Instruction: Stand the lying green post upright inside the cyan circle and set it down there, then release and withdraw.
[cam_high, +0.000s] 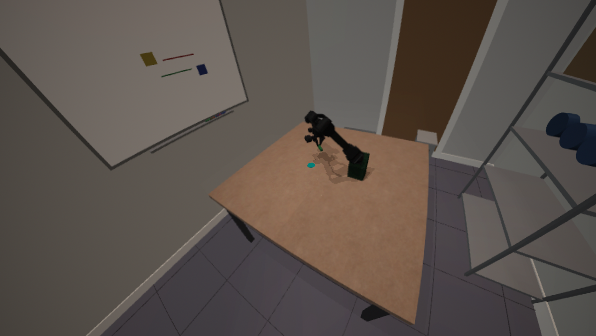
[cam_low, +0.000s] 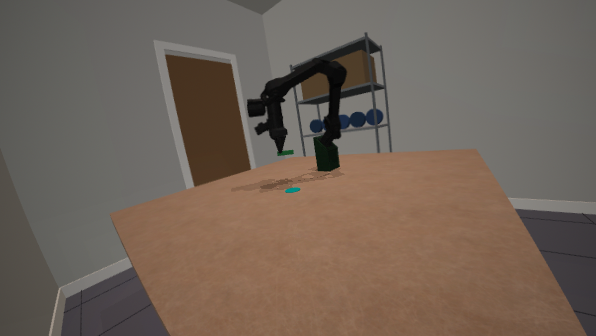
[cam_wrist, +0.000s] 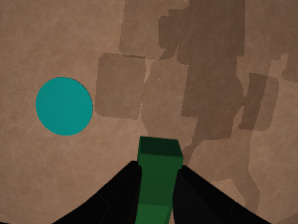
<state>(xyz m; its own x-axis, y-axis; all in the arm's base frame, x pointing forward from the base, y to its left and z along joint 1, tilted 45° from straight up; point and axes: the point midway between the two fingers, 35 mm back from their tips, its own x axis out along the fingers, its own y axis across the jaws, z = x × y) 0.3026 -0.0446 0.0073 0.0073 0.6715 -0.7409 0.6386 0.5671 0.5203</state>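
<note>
My gripper (cam_high: 318, 145) (cam_low: 282, 148) (cam_wrist: 156, 172) is shut on the green post (cam_high: 319, 148) (cam_low: 285, 153) (cam_wrist: 158, 172) and holds it well above the table. In the exterior view the post lies roughly level under the fingertips. The flat cyan circle (cam_high: 311, 165) (cam_low: 292, 190) (cam_wrist: 64, 106) lies on the brown table (cam_high: 350, 220) (cam_low: 350, 250), below the gripper and a little off to one side. In the wrist view it is to the left of the post's end. The arm's dark green base (cam_high: 359, 167) (cam_low: 326, 155) stands behind the circle.
A metal shelf rack (cam_low: 340, 90) (cam_high: 540, 165) with blue balls and a box stands by the table. A door (cam_low: 207, 115) and a whiteboard (cam_high: 115, 70) are on the walls. The arm's shadow falls on the table near the circle.
</note>
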